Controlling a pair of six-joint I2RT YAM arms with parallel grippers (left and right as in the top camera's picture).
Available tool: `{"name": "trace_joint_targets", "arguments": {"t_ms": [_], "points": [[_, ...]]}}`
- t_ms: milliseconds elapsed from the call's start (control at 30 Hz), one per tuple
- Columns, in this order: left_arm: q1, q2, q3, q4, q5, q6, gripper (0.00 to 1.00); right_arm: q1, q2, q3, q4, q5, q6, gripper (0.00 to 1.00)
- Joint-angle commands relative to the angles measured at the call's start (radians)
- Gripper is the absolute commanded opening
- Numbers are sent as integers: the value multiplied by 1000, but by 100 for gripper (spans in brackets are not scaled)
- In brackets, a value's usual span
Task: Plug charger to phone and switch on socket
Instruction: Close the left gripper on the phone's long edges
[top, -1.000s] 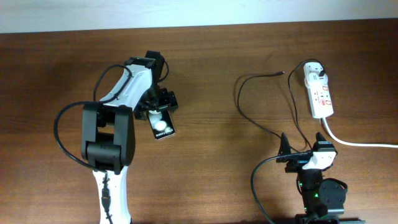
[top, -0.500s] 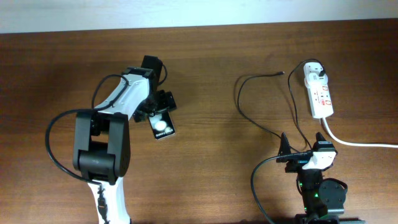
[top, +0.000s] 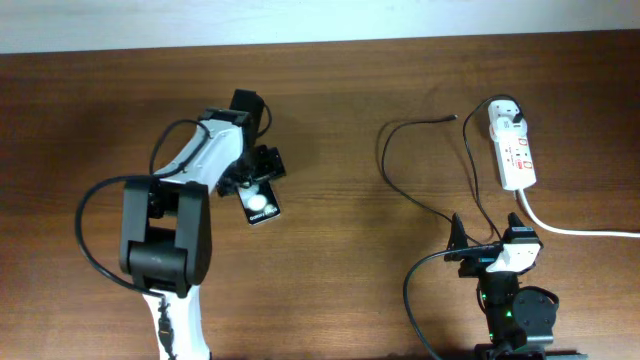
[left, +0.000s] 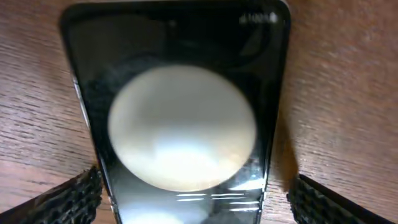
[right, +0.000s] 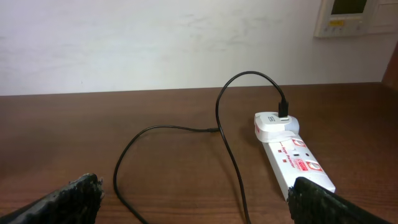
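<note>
Right gripper (top: 486, 231) sits at the near edge of the tabletop (top: 340, 280), well apart from everything it might handle. Its jaws are spread wide with nothing between them; the right wrist view shows the charger cable and the socket ahead.

The left gripper (top: 251, 180) is out over the left-centre of the tabletop. Its jaws are parted and straddle the phone (top: 262, 206), which lies flat on the wood. In the left wrist view one pad (left: 71, 198) is just beside the phone's edge. The other pad stands clear of it by a visible gap, so there is no clamp.

The charger (top: 383, 165) cable loops loosely across the right half. Its connector tip (top: 454, 117) lies free on the wood, well apart from the phone.

Farthest out at the right is the socket (top: 517, 160), with the charger's white adapter (top: 505, 116) seated in its far end. The thick white cord (top: 570, 230) leaves the near end toward the right. Switch position is too small to tell.
</note>
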Motion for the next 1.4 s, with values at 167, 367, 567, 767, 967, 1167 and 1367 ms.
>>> {"name": "trace_joint_targets", "arguments": {"t_ms": [167, 367, 567, 767, 967, 1167, 1367], "points": [[-40, 126, -82, -14, 50, -71, 99, 5, -7, -7, -4, 5, 3, 99], [-39, 126, -82, -14, 42, -71, 95, 5, -7, -7, -4, 5, 3, 99], [-39, 126, -100, -9, 31, -71, 93, 5, -7, -7, -4, 5, 3, 99], [-39, 126, -106, -9, 24, -71, 88, 5, -7, -7, -4, 5, 3, 99], [-39, 126, -102, -5, 24, -71, 74, 5, -7, -7, -4, 5, 3, 99], [-39, 117, -58, -34, 24, -71, 70, 5, -7, -7, -4, 5, 3, 99], [-37, -32, 124, -185, 24, -71, 64, 5, -7, -7, -4, 5, 3, 99]]}}
